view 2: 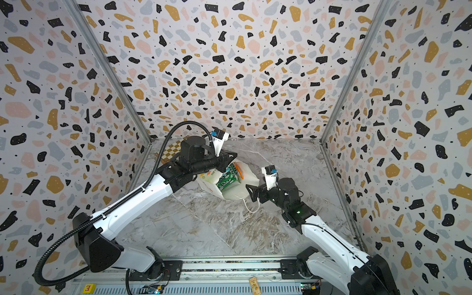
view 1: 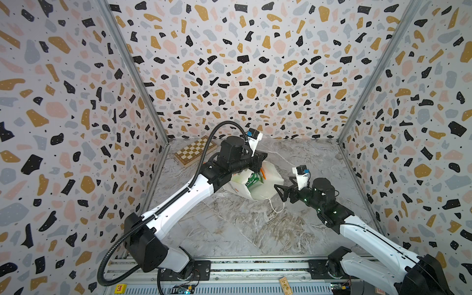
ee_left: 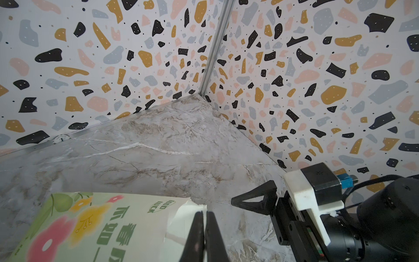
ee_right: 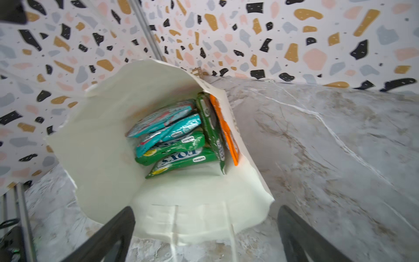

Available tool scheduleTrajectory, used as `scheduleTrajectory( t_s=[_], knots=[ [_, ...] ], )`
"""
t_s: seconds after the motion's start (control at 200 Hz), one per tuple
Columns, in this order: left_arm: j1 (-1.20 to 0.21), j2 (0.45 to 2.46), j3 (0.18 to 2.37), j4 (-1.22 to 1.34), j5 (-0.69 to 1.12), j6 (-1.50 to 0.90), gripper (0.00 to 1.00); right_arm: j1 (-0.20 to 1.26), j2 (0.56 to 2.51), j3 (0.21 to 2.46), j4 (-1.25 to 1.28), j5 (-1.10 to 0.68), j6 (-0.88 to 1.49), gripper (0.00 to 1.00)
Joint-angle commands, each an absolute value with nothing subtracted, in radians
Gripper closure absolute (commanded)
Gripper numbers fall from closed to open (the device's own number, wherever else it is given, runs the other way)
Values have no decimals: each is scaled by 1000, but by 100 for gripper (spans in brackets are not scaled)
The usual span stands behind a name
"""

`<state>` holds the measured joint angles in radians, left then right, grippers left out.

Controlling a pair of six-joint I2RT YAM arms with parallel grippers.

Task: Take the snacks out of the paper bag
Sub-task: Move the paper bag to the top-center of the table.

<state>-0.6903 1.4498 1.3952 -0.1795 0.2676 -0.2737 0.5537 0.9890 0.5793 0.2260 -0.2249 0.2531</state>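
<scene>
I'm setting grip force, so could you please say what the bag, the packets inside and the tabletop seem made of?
The paper bag: matte white paper, judging by its creases and torn rim. The snacks: thin glossy plastic film, probably, given bright glare streaks. The table: marble-patterned, smooth; stone or printed laminate cannot be told.

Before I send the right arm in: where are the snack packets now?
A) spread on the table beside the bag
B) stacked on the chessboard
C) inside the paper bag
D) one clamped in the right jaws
C: the right wrist view shows the snacks lying inside the paper bag, with the right gripper at its mouth, jaws open and empty.
</scene>
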Motion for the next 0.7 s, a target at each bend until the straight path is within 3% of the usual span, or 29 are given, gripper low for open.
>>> scheduleTrajectory(
  t_s=[0.0, 0.571, 0.691],
  knots=[
    [-701, 1411, 1383, -115, 289, -263, 100, 589, 1018, 635, 215, -232, 199, 1],
    [-701, 1381, 1373, -100, 267, -276, 100, 738, 1248, 620, 333, -304, 125, 15],
    [-701, 1378, 1377, -100, 281, -278, 100, 742, 1310, 642, 345, -280, 129, 22]
  ],
)
